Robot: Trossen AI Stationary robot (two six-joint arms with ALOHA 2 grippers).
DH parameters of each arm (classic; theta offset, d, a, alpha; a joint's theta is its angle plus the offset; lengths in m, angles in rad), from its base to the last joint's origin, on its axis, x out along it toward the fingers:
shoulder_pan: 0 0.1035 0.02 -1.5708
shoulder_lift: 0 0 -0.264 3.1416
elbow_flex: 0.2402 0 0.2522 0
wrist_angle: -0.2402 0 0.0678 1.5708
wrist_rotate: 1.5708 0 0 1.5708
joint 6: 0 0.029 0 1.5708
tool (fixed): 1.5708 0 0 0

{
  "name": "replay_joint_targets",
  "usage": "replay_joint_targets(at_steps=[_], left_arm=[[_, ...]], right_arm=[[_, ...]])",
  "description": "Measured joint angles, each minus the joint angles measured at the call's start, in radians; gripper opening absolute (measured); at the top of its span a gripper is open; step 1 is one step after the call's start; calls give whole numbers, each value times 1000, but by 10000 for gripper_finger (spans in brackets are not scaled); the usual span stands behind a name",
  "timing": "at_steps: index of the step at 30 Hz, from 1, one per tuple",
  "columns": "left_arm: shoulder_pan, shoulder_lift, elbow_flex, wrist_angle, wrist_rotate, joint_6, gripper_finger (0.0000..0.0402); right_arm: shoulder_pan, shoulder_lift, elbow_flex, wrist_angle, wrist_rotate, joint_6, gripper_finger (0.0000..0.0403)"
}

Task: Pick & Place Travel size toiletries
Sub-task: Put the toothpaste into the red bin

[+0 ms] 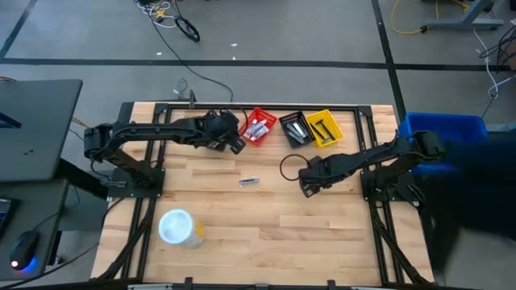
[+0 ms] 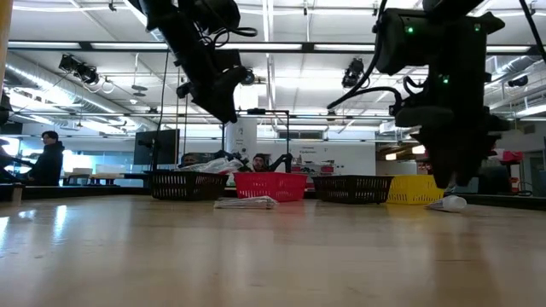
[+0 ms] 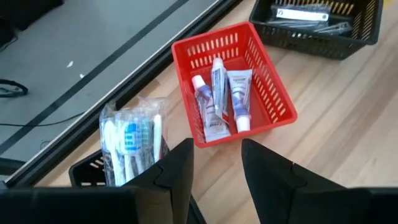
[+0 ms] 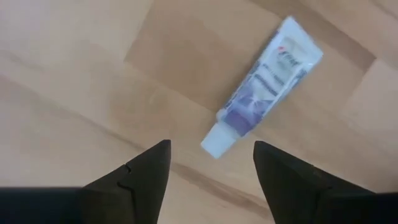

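A small white and purple tube [image 4: 264, 87] lies flat on the table; it also shows in the low view [image 2: 448, 204]. My right gripper [image 4: 211, 162] hangs open just above it, fingers pointing down, near the tube's cap end, touching nothing [image 1: 309, 184]. My left gripper [image 3: 214, 165] is open and empty, raised above the table [image 2: 226, 102] beside the red basket [image 3: 273, 93], which holds three tubes [image 3: 221, 99]. A black basket [image 3: 87, 171] holds wrapped toothbrushes [image 3: 130, 143]. A silvery sachet [image 1: 249, 181] lies flat on the table's middle.
A second black basket [image 1: 294, 130] and a yellow basket [image 1: 324, 127] stand in the row at the far edge, the black one with silvery packets, the yellow one with dark items. A large white-lidded yellowish tub [image 1: 179, 227] stands near the front left. A black cable loop [image 1: 289, 165] sticks out from the right gripper.
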Motion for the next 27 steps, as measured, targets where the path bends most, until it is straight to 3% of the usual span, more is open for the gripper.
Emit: replay_joint_targets(at_steps=[8,12,15,27], left_arm=[[0,0,0,47,6,8,142],[0,0,1,68,7,28,142],[0,0,1,72,8,28,142],[0,0,1,74,5,20,142]], right_arm=[[-5,0,-71,106,2,218,267],[-8,1,-136,183,52,299,266],[-28,0,-174,254,103,326,253],[-82,-2,-193,279,119,300,168]])
